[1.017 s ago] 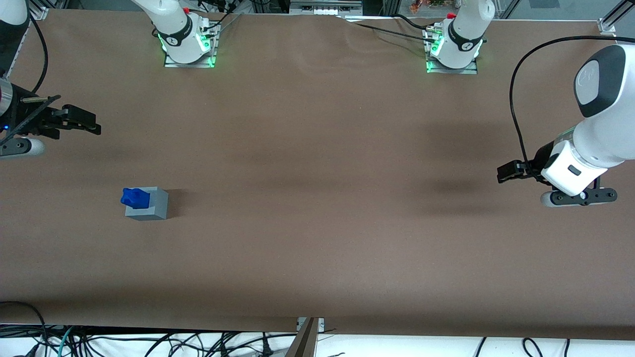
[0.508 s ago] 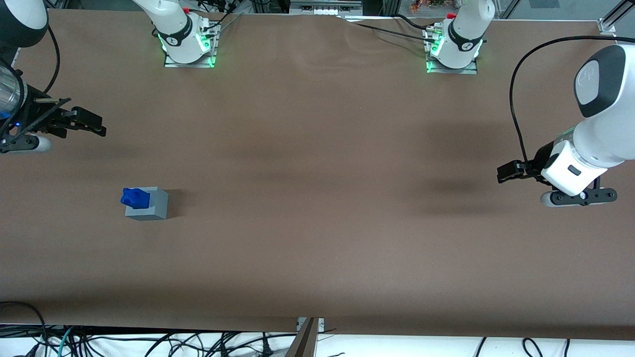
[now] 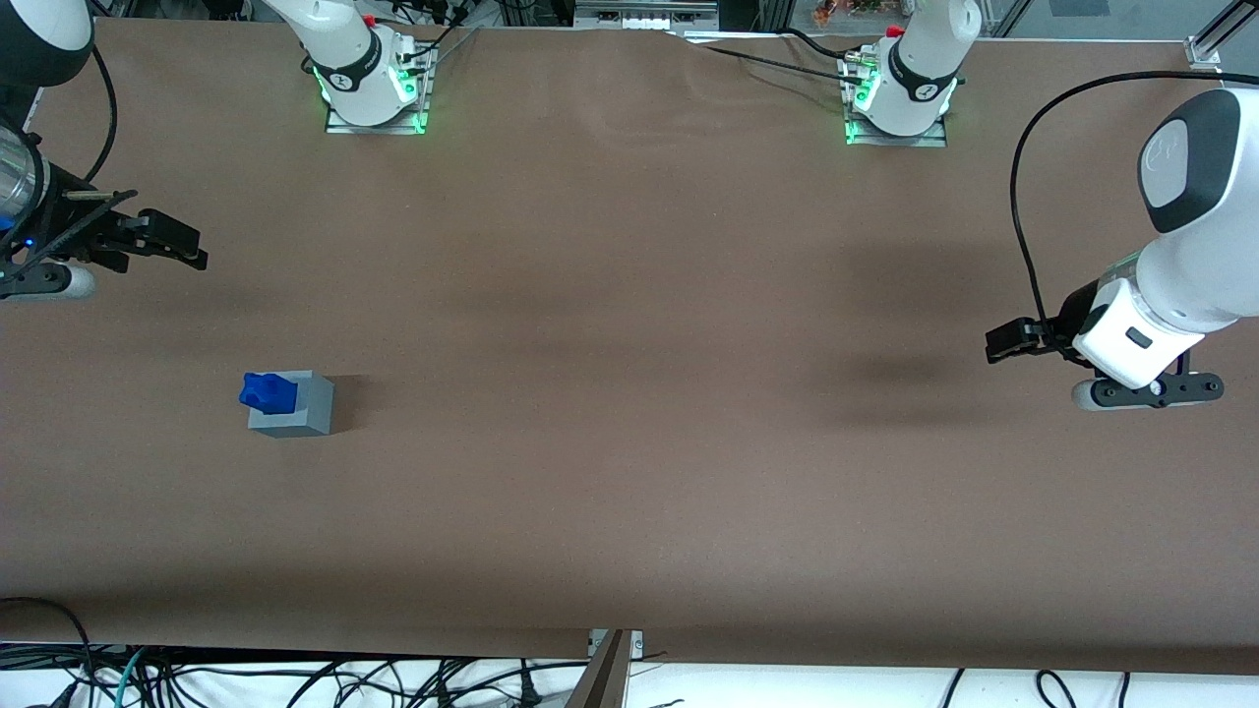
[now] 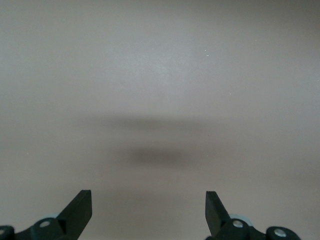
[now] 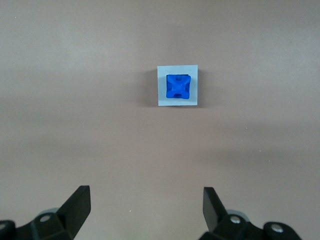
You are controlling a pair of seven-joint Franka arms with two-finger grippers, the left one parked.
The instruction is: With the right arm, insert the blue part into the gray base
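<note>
the blue part (image 3: 267,390) sits in the top of the gray base (image 3: 293,405), exactly where it was a second ago; neither has shifted. what has changed is the right arm (image 3: 22,187): its gripper (image 3: 187,253) has come down a little since a second ago and has barely moved in the last half second, so it hangs well apart from the two pieces, farther from the front camera than they are and at the working arm's end of the table (image 3: 629,393).

seen from the wrist camera, the blue part (image 5: 178,87) is a deep-blue block with small raised knobs at its corners and a cross-shaped dip between them. it fills most of the square opening of the gray base (image 5: 178,102), whose pale rim shows on all sides around it. from the front the blue part stands proud of the gray top and leans slightly toward the working arm's end.

the gripper (image 5: 145,205) is spread wide, its two black fingers (image 5: 79,202) well apart and holding nothing, with bare brown table between them.
</note>
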